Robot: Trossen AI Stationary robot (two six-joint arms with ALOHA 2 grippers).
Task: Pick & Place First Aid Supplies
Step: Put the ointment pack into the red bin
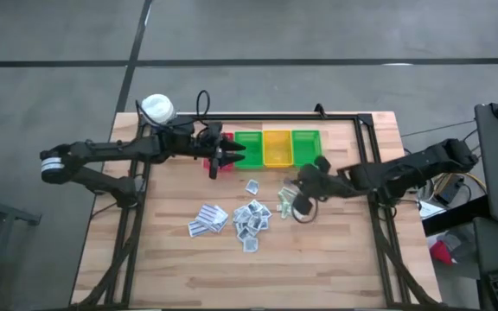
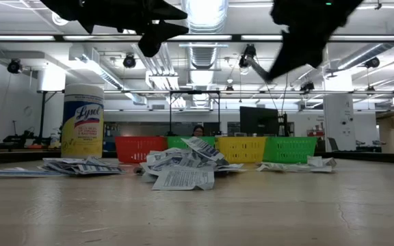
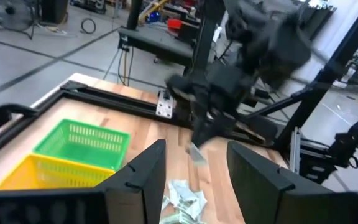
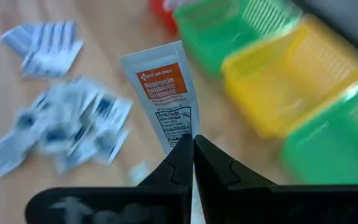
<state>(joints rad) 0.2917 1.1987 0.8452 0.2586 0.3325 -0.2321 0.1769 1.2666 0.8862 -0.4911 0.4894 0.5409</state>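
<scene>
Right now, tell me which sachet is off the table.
The orange-labelled sachet, pinched upright between the right gripper's shut fingers. The other sachets lie loose on the table.

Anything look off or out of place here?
Nothing damaged or spilled. The small white first aid sachets lie in a loose heap on the wooden table, as expected mid-sort. The right gripper holds an orange-labelled ointment sachet aloft; the left gripper hovers open by the bins.

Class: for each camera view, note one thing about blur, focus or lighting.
High view: evenly lit, the table free of glare. Low view: bright ceiling lights behind turn both arms into dark silhouettes. Left wrist view: the right arm is smeared by motion blur. Right wrist view: the sachet pinched in the right claw is sharp, while the bins and the loose packets are blurred.
</scene>
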